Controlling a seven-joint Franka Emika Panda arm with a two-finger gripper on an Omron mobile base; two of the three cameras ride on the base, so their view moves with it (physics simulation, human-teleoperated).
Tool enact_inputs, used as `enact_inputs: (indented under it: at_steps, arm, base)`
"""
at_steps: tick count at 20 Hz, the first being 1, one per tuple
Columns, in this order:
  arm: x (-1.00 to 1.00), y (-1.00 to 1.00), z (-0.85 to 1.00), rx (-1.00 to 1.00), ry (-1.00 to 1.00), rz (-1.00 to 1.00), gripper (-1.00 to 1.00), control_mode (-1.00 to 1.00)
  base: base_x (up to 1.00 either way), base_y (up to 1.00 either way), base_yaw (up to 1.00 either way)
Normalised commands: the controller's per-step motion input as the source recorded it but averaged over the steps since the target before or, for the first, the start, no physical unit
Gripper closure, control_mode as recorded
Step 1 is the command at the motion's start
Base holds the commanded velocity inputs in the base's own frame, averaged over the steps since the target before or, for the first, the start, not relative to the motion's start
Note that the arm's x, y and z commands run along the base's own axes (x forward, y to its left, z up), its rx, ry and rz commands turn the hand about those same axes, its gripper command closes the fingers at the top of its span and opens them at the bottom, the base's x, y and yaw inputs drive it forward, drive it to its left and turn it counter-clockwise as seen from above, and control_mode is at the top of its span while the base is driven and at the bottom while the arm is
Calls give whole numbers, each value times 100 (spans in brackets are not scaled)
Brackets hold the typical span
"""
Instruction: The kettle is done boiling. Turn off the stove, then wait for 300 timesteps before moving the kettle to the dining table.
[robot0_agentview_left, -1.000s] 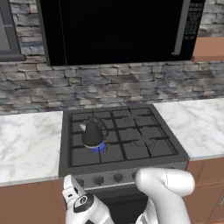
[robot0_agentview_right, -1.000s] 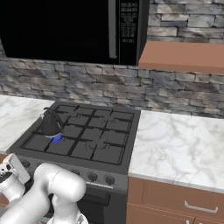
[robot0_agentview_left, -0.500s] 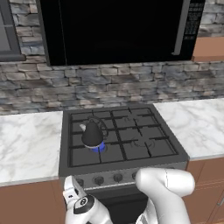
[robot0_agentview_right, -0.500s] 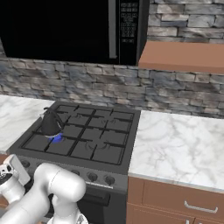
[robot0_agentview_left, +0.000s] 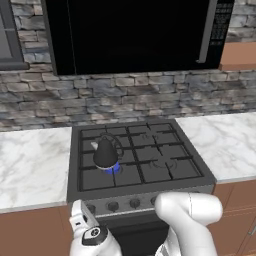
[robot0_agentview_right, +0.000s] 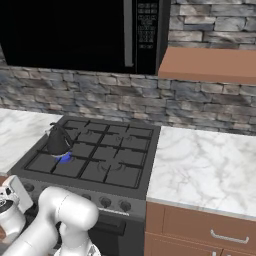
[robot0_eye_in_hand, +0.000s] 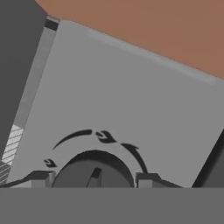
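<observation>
Kettle: the small black kettle (robot0_agentview_left: 105, 152) is sitting on the front left burner of the stove (robot0_agentview_left: 150, 165), upright, with its thin handle arching over the top; from the other side it (robot0_agentview_right: 58, 140) is showing at the left of the grates.
Flame: a blue glow (robot0_agentview_left: 114, 168) is burning under the kettle, just beside its base, so the burner is still lit.
Stove: dark grates are covering the top, and a row of round knobs (robot0_agentview_left: 123, 204) is running along the front panel.
Arm: the white arm (robot0_agentview_left: 187, 220) is bending down low in front of the stove, its hand reaching toward the left end of the knob panel.
Gripper: the gripper (robot0_eye_in_hand: 93, 179) is pointing straight at the grey front panel, with one round dark knob (robot0_eye_in_hand: 93, 168) sitting between the two finger tips (robot0_eye_in_hand: 39, 178).
Jaws: the tips are standing apart, one at each side of the knob; whether they are pressing on it I cannot tell.
Knob markings: dark curved marks (robot0_eye_in_hand: 103, 138) are arcing over the knob on the panel.
Counters: white marble tops (robot0_agentview_left: 31, 165) are lying on both sides of the stove, over brown cabinets.
Microwave: a black microwave (robot0_agentview_left: 135, 32) is hanging above the stove against the stone wall (robot0_agentview_left: 125, 95).
</observation>
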Motion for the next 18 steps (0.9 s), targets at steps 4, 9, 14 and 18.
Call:
enact_inputs:
  at_steps: [4,9,14,18]
  arm:
    - [-67,7,-29,58,-2,-14,100,-100]
    - [-75,0,-31,60,-5,-11,100,-100]
    - [-55,0,-18,62,-2,-12,100,-100]
    - [-60,0,-36,61,-8,-10,100,-100]
  base:
    - [0,0,0]
    - [0,0,0]
    - [0,0,0]
    - [0,0,0]
